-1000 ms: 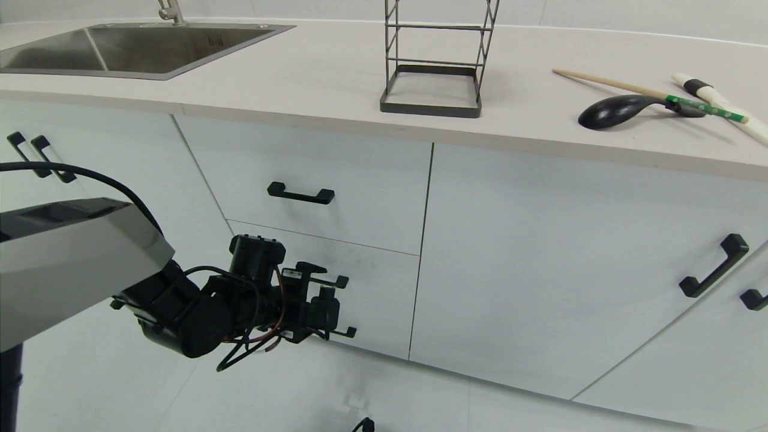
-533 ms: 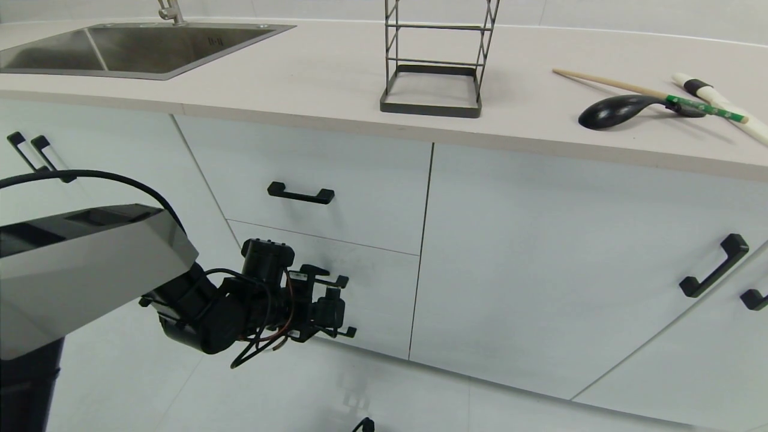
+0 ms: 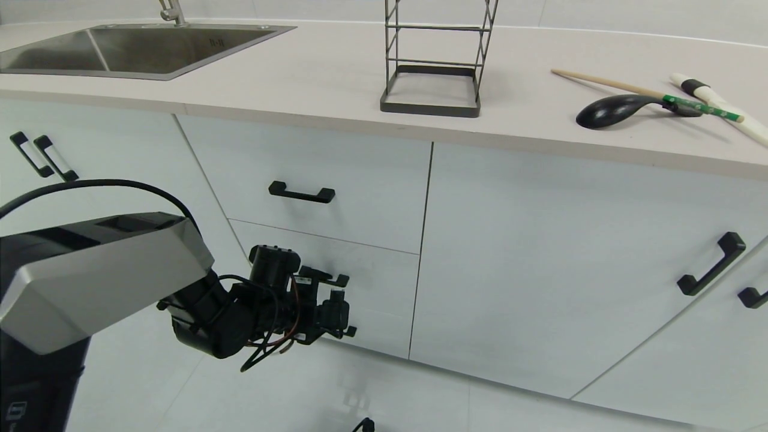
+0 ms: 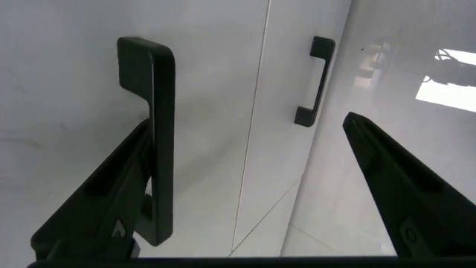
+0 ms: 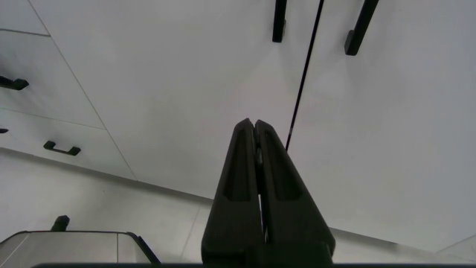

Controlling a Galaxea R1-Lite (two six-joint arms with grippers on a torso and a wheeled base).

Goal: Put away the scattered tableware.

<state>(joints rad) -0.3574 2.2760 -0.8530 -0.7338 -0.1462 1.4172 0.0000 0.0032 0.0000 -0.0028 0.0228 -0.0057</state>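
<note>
**Head view: open left pincer at a lower drawer handle, tableware high at two o'clock**

I see my left pincer (image 3: 347, 305) low in front of the lower drawer (image 3: 378, 282), with its jaws spread wide and nothing in them. In the left wrist view a black bar handle (image 4: 152, 141) stands in the gap, close beside one finger and well apart from the other. Its long axis runs across the line on which the jaws close, so I judge that closing would catch it once it is centred.

The scattered tableware lies on the countertop (image 3: 312, 78), at two o'clock from that pincer and well apart from it. A black spoon (image 3: 609, 111) points its bowl to nine o'clock and its stem to three. A wooden stick (image 3: 606, 84) crosses over the stem, and a white utensil (image 3: 717, 99) lies just beyond. All sit on my right side, so I judge the right arm the nearer one.

My right pincer (image 5: 256, 186) is closed on nothing and faces cabinet fronts. A wire rack (image 3: 432, 66) stands at twelve o'clock and a sink (image 3: 138, 45) at eleven. Nothing blocks the handle.
</note>
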